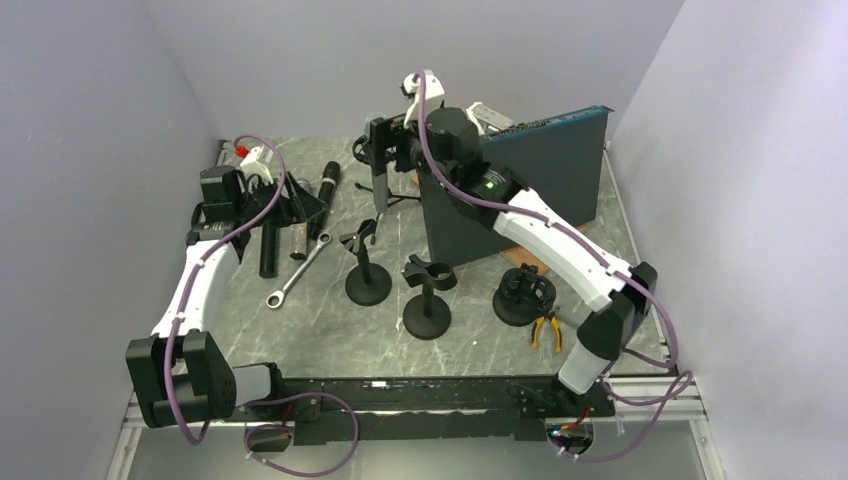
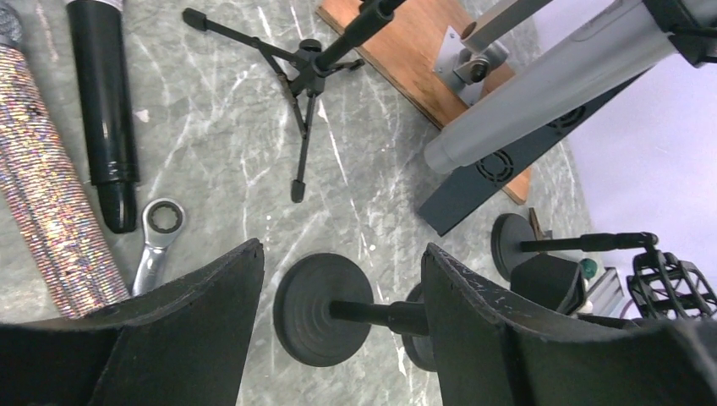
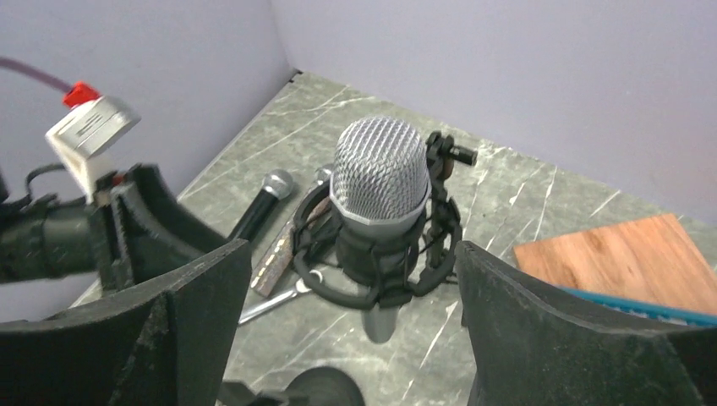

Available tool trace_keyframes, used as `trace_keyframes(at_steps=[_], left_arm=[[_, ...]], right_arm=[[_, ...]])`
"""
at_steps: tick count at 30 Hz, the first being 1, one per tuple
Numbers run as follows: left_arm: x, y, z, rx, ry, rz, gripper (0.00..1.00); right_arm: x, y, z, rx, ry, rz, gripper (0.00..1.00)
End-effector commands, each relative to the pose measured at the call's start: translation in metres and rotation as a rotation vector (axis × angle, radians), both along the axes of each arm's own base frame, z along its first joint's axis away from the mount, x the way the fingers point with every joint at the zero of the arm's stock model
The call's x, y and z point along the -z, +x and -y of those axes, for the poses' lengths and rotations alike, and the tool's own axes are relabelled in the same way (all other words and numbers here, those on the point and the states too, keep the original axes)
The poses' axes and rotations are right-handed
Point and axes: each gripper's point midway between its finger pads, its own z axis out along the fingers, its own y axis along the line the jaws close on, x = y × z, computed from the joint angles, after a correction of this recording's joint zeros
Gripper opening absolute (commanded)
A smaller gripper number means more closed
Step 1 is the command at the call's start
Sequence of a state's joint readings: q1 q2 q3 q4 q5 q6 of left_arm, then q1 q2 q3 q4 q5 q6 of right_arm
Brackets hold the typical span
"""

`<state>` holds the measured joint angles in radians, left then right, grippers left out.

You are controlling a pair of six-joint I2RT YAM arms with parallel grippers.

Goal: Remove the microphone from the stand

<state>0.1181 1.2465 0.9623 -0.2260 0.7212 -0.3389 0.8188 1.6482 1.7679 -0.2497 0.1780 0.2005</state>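
A grey microphone [image 3: 378, 194] with a silver mesh head sits in a black shock mount [image 3: 440, 254] on a small tripod stand [image 2: 300, 68] at the back centre of the table. My right gripper [image 3: 352, 246] is open, one finger on each side of the mount, with gaps on both sides. In the top view the right gripper [image 1: 385, 145] is at the microphone [image 1: 380, 190]. My left gripper [image 2: 342, 247] is open and empty, hovering over the left of the table [image 1: 303, 205]; the microphone's grey body [image 2: 541, 85] shows at its upper right.
Two round-base clip stands [image 1: 368, 285] [image 1: 428, 315] and a spare shock mount [image 1: 522, 295] stand in front. A black microphone [image 2: 106, 110], a glitter microphone [image 2: 42, 220] and a wrench [image 2: 161, 228] lie at the left. A dark panel [image 1: 520, 190], wood board [image 3: 617, 262] and pliers [image 1: 545, 328] are at the right.
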Motion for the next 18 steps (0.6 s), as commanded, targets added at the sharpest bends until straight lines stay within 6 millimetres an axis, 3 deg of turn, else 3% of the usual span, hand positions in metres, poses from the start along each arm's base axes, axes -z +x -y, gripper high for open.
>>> trace_keyframes(at_steps=[1, 8, 14, 18], left_arm=[[-0.027, -0.006, 0.013, 0.06, -0.044, 0.091, 0.71], [-0.034, -0.012, 0.018, 0.084, -0.071, 0.114, 0.71], [-0.037, -0.014, 0.021, 0.099, -0.091, 0.117, 0.71], [-0.038, -0.014, 0.021, 0.102, -0.093, 0.12, 0.7]], right_arm=[[-0.022, 0.022, -0.002, 0.023, -0.004, 0.063, 0.89], [-0.009, 0.048, -0.017, 0.036, -0.048, 0.064, 0.69], [-0.004, 0.054, -0.03, 0.012, -0.049, 0.063, 0.46], [-0.013, 0.056, -0.029, 0.011, -0.054, 0.083, 0.35]])
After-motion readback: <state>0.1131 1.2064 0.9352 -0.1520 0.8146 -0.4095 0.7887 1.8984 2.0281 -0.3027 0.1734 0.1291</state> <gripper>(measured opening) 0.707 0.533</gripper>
